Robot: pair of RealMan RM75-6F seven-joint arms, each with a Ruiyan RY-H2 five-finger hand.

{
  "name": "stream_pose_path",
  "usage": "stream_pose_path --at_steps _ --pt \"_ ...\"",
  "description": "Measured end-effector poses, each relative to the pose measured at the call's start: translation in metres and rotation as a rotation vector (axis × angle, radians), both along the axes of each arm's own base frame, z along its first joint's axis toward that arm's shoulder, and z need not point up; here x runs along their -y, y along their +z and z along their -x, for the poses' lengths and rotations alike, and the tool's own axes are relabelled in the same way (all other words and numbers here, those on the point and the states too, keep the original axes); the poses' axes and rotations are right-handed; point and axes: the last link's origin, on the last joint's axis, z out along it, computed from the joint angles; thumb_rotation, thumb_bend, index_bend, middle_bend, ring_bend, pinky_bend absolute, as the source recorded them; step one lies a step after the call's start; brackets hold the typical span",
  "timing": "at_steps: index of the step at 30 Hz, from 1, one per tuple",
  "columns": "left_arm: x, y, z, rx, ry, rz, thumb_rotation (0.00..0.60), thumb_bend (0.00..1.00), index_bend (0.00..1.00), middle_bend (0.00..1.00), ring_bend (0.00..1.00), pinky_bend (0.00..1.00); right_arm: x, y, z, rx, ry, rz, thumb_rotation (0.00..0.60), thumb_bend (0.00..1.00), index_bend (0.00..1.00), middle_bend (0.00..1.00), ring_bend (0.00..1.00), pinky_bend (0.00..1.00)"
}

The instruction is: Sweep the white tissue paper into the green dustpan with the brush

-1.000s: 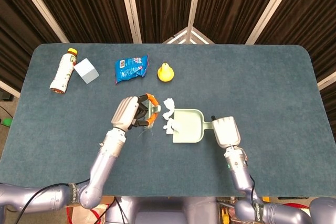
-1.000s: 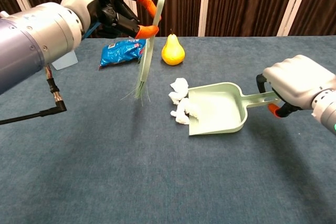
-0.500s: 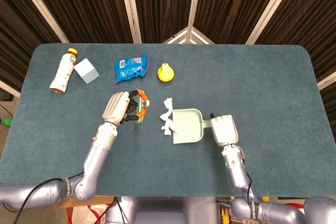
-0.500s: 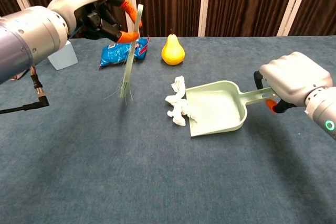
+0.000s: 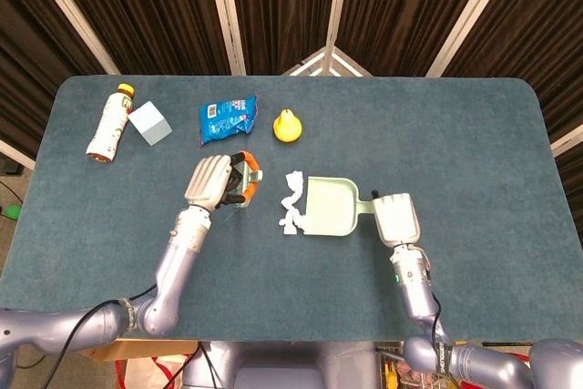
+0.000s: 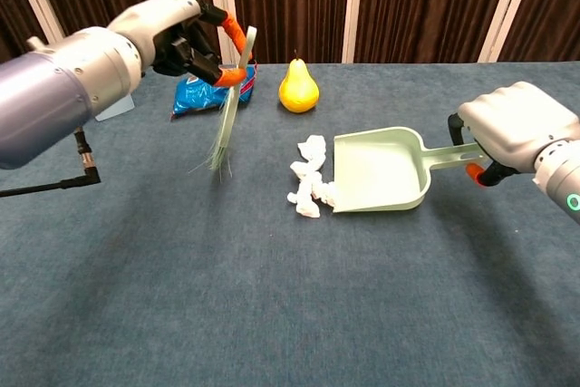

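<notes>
My left hand (image 5: pixel 213 182) (image 6: pixel 177 32) grips the pale green brush (image 6: pixel 228 108) near its top, bristles hanging down just above the table, left of the tissue. The white tissue paper (image 5: pixel 291 202) (image 6: pixel 310 178) lies in crumpled pieces against the open mouth of the green dustpan (image 5: pixel 330 209) (image 6: pixel 381 169). My right hand (image 5: pixel 395 218) (image 6: pixel 517 126) holds the dustpan's handle, the pan resting flat on the table with its mouth facing left.
Along the far side lie a yellow pear (image 5: pixel 288 125) (image 6: pixel 298 86), a blue snack bag (image 5: pixel 226 118) (image 6: pixel 207 90), a pale blue cube (image 5: pixel 149 122) and a bottle (image 5: pixel 110 123) on its side. The blue table (image 5: pixel 474 152) has bare room in front and on the right.
The dustpan has shifted slightly right and turned squarer, leaving the tissue pieces outside its mouth. My left hand with the brush has moved a little lower.
</notes>
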Motion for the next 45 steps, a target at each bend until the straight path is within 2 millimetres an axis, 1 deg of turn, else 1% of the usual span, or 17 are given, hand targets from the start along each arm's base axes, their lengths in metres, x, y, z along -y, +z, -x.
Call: stream_pose_path --at_steps 5,12,20,26,32,34,39,45 --pt "-0.001 -0.018 -0.009 -0.019 -0.002 0.026 0.600 0.65 0.79 1.00 1.00 1.00 0.001 0.004 0.003 0.001 -0.006 0.005 0.600 0.52 0.61 0.82 0.84 0.88" --pt "0.014 -0.053 -0.031 -0.025 -0.027 0.079 0.600 0.65 0.79 1.00 1.00 1.00 0.001 0.010 0.007 0.006 -0.009 0.006 0.600 0.53 0.61 0.82 0.84 0.88" --pt "0.023 -0.071 -0.055 0.023 -0.045 0.074 0.600 0.63 0.79 1.00 1.00 1.00 0.000 0.015 0.007 0.008 -0.002 0.006 0.600 0.53 0.61 0.82 0.84 0.88" --pt "0.025 -0.076 -0.077 0.093 -0.053 0.046 0.600 0.61 0.79 1.00 1.00 1.00 0.001 0.018 0.006 0.010 0.001 0.009 0.600 0.53 0.61 0.82 0.84 0.88" --pt "0.030 -0.084 -0.097 0.172 -0.043 0.062 0.600 0.58 0.79 1.00 1.00 1.00 0.001 0.022 0.003 0.003 0.006 0.015 0.600 0.53 0.61 0.82 0.84 0.88" --pt "0.031 -0.084 -0.103 0.195 -0.053 0.059 0.600 0.58 0.79 1.00 1.00 1.00 0.002 0.023 0.004 0.001 0.005 0.015 0.600 0.53 0.61 0.82 0.84 0.88" --pt "0.032 -0.074 -0.112 0.237 -0.085 0.040 0.600 0.57 0.79 1.00 1.00 1.00 0.001 0.022 0.005 -0.002 0.002 0.008 0.600 0.53 0.61 0.82 0.84 0.88" --pt "0.025 -0.054 -0.108 0.259 -0.096 0.010 0.600 0.57 0.79 1.00 1.00 1.00 -0.005 0.019 0.003 0.005 0.008 -0.008 0.600 0.53 0.61 0.82 0.84 0.88"
